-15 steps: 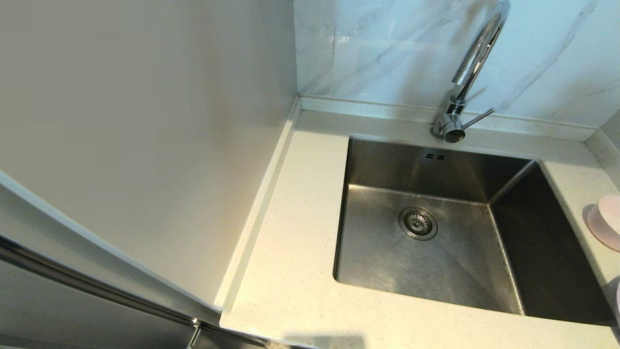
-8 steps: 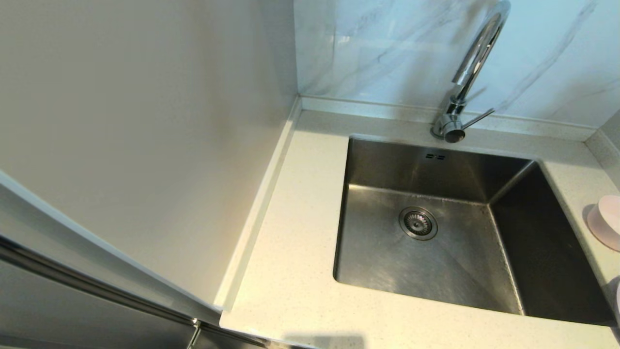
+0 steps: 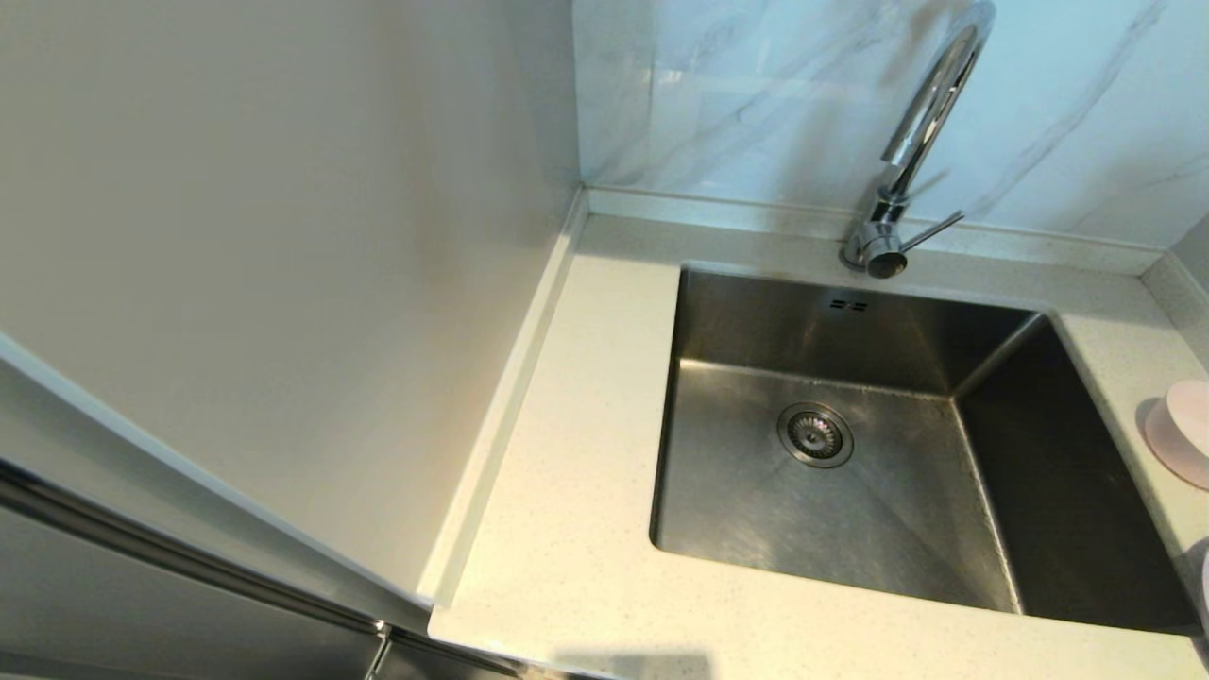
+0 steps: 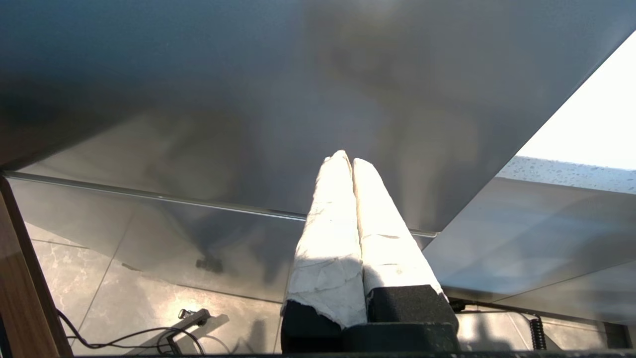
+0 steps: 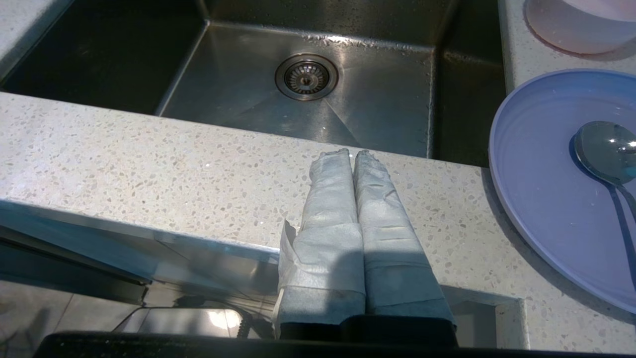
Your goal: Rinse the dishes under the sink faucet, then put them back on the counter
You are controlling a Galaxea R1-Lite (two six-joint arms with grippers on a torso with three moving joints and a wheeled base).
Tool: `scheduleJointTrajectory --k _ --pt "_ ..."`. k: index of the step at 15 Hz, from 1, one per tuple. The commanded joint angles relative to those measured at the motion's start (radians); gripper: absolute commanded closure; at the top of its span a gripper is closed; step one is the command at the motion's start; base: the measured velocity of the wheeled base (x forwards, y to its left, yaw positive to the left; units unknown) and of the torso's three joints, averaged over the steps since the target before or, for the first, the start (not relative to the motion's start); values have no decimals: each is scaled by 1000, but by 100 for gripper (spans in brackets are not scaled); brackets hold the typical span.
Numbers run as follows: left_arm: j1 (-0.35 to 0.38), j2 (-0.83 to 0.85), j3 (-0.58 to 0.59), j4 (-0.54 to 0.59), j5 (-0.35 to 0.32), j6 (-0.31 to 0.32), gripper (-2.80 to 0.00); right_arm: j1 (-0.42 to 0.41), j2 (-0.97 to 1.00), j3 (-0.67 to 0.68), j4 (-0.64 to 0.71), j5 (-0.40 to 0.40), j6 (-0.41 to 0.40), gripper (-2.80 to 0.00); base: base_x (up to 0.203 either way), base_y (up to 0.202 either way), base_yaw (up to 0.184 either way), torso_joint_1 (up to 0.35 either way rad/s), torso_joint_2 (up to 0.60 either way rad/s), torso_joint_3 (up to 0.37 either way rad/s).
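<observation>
The pale pink bowl (image 3: 1181, 433) stands on the speckled counter (image 3: 567, 491) at the sink's right side, half cut by the head view's edge. In the right wrist view the bowl (image 5: 581, 25) and the lilac plate (image 5: 546, 174) lie on the counter (image 5: 149, 164) right of the steel sink (image 5: 387, 99). A metal spoon (image 5: 603, 151) rests on the plate. My right gripper (image 5: 350, 153) is shut and empty, over the counter's front strip. My left gripper (image 4: 346, 160) is shut and empty, low beside a grey cabinet panel. The chrome faucet (image 3: 921, 132) rises behind the sink (image 3: 746, 312); no water runs.
A tall pale cabinet side (image 3: 283, 283) walls off the counter's left. Marble-veined tiles (image 3: 756, 94) back the raised counter edge. The drain strainer (image 3: 815, 434) sits mid-basin. Cables (image 4: 124, 335) lie on the tiled floor below the left arm.
</observation>
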Motion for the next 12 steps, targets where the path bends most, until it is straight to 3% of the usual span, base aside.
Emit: scheduleJointTrajectory --k 1,12 --pt "0 0 0 0 0 0 0 0 2 8 0 -1 1 0 0 0 0 0 0 0" --pt "0 0 0 0 0 0 0 0 1 8 1 -1 1 0 0 0 0 0 0 0"
